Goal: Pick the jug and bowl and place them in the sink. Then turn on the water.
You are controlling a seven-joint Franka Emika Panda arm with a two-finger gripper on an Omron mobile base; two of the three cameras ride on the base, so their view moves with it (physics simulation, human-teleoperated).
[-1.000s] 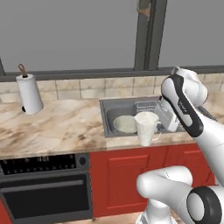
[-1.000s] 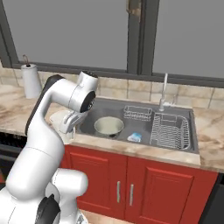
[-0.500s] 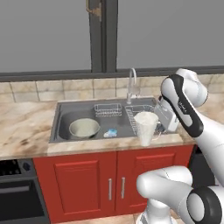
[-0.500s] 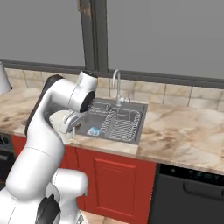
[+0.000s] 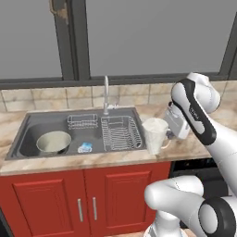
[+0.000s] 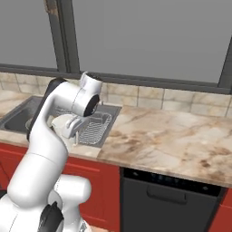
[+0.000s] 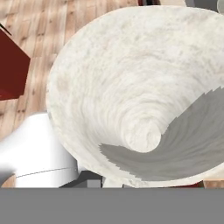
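White and tapered, the small jug (image 5: 154,134) with its side handle is hanging in the air above the marble counter's (image 6: 181,136) front edge, just right of the dark grey recessed sink (image 5: 28,127); our two-finger gripper (image 5: 170,134) is clenching it at the handle side. Along the hand camera we are looking straight down into the jug's pale, swirled interior (image 7: 140,96), which is hiding our fingertips. Inside the basin, the round grey-green metallic bowl (image 5: 53,141) with its cream inside is sitting at the left, a small blue-white drain disc (image 5: 84,147) just beside it. Wire racks (image 5: 120,133) are occupying the basin's right part, and the chrome gooseneck faucet (image 5: 106,95) is rising behind them
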